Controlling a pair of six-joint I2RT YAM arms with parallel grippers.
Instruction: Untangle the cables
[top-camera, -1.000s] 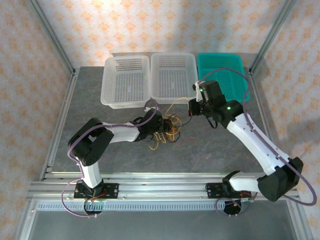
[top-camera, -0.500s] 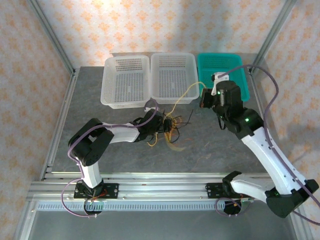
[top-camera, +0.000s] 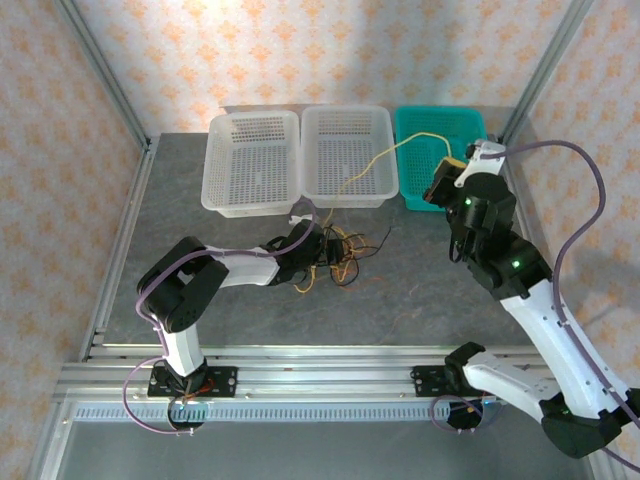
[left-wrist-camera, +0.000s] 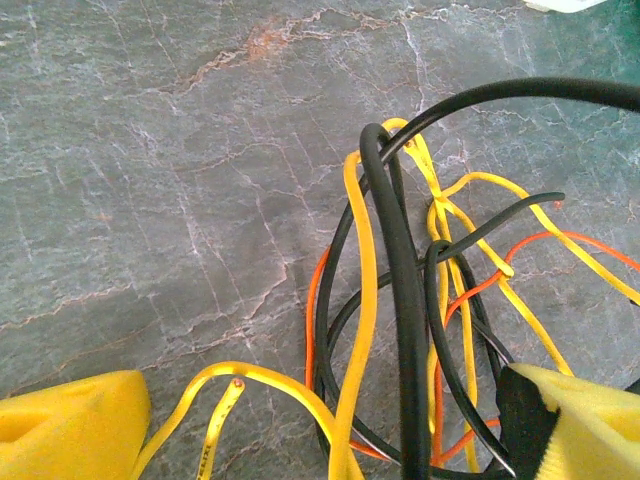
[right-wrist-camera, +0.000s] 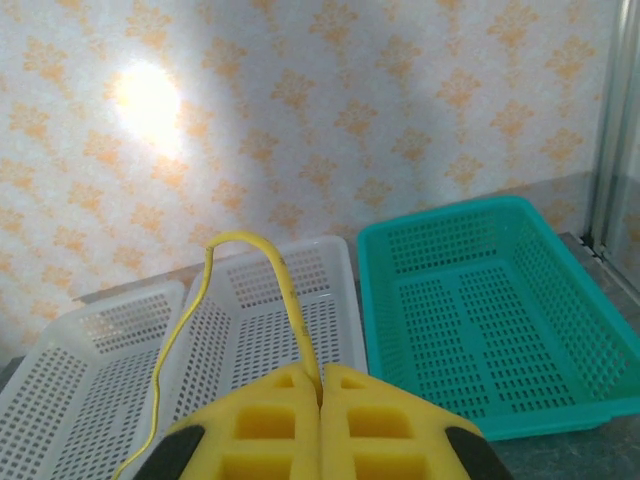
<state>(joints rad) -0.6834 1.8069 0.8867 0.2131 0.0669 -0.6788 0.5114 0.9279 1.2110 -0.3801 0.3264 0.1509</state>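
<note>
Yellow, black, orange cables (top-camera: 335, 255); teal basket (top-camera: 415, 180); grey table (top-camera: 420, 285).

The table (top-camera: 137, 262) is a dark grey slab veined like marble. Three perforated baskets stand in a row along its far edge. The middle white basket (top-camera: 330, 196) has a second white basket (top-camera: 250, 205) touching its left side and a teal basket (top-camera: 420, 175) just beside its right. In front of the middle basket, near the table's centre, lies a tangle of cables (top-camera: 335, 258) in yellow, black and orange. One yellow cable (top-camera: 400, 148) leads out of it, rising off the table across the middle basket's right corner.
</note>
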